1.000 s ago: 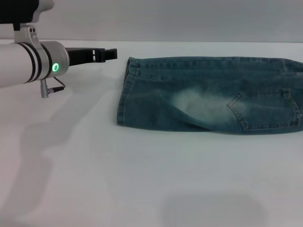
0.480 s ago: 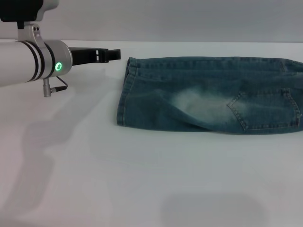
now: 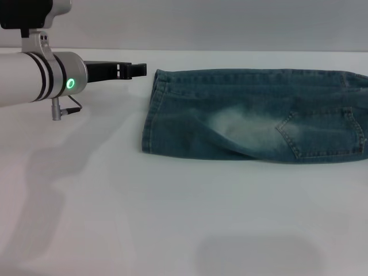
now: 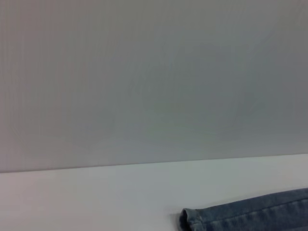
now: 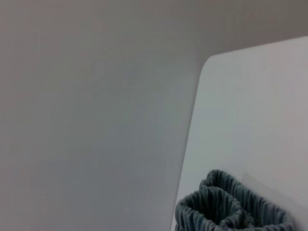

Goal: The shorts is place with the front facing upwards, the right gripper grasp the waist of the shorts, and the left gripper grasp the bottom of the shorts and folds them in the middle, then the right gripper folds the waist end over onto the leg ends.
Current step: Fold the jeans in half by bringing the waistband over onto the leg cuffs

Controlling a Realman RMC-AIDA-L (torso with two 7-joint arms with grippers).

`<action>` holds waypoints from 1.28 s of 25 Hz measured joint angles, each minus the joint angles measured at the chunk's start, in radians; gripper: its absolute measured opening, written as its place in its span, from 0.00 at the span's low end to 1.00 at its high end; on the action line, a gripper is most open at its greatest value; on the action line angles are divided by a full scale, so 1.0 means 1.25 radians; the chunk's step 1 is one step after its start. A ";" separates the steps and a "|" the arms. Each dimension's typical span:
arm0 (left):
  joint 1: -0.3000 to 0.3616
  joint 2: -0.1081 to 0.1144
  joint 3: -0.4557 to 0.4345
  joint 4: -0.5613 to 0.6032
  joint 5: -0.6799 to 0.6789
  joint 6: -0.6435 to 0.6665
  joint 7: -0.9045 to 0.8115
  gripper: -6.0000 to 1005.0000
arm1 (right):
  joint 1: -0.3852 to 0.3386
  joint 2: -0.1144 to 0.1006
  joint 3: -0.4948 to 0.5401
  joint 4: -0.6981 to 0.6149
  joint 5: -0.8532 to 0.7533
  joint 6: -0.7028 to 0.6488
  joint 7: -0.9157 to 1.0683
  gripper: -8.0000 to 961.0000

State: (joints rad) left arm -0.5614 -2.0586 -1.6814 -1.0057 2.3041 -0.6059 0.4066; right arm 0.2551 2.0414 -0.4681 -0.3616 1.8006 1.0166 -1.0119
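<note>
Looking down from the head, I see the shorts (image 3: 253,115) already folded lengthwise on the surface (image 3: 172,218), hems just ahead of my left hand (image 3: 135,69); I cannot tell its opening. Left wrist shows only a hem corner. Right wrist shows the ruched waist end (image 5: 231,207); the right hand itself is unseen. Final fold remains.
</note>
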 joint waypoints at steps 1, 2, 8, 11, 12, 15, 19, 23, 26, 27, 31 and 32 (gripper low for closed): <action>0.000 0.000 -0.001 0.001 0.000 0.000 0.000 0.80 | 0.000 0.000 0.000 0.000 0.000 0.000 0.000 0.75; -0.001 0.000 -0.002 0.002 0.000 0.000 0.002 0.80 | -0.001 0.001 0.001 0.000 0.000 -0.001 0.000 0.75; -0.006 0.000 -0.007 0.007 0.000 0.000 0.019 0.80 | 0.007 -0.007 0.003 0.002 0.000 -0.019 0.004 0.74; -0.007 0.000 -0.007 0.007 0.000 -0.002 0.020 0.80 | 0.016 -0.009 0.004 0.010 0.000 -0.035 0.005 0.74; -0.007 0.000 -0.007 0.007 0.000 -0.002 0.021 0.80 | 0.020 -0.010 0.003 0.013 0.000 -0.043 0.005 0.74; -0.007 0.000 -0.007 0.007 0.000 -0.004 0.027 0.80 | 0.032 -0.016 -0.001 0.023 -0.001 -0.059 0.005 0.74; -0.007 0.000 -0.007 0.007 0.000 -0.008 0.030 0.80 | 0.056 -0.033 -0.003 0.052 -0.016 -0.076 0.008 0.74; -0.010 0.000 -0.007 0.007 0.000 -0.009 0.032 0.80 | 0.075 -0.040 -0.005 0.064 -0.039 -0.077 0.024 0.74; -0.012 0.000 -0.007 0.007 0.000 -0.009 0.038 0.80 | 0.083 -0.037 -0.009 0.053 -0.041 -0.075 0.028 0.74; -0.012 0.000 -0.008 0.007 -0.001 -0.009 0.040 0.80 | 0.085 -0.037 -0.011 0.052 -0.044 -0.077 0.030 0.71; -0.012 0.000 -0.008 0.008 -0.001 -0.010 0.040 0.80 | 0.090 -0.037 -0.014 0.048 -0.052 -0.082 0.029 0.59; -0.012 0.000 -0.009 0.008 -0.001 -0.010 0.041 0.80 | 0.090 -0.036 -0.015 0.046 -0.052 -0.082 0.028 0.56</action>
State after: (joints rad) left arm -0.5768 -2.0586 -1.6920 -0.9956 2.3025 -0.6181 0.4577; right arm 0.3677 1.9966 -0.4863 -0.3038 1.7355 0.9138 -0.9768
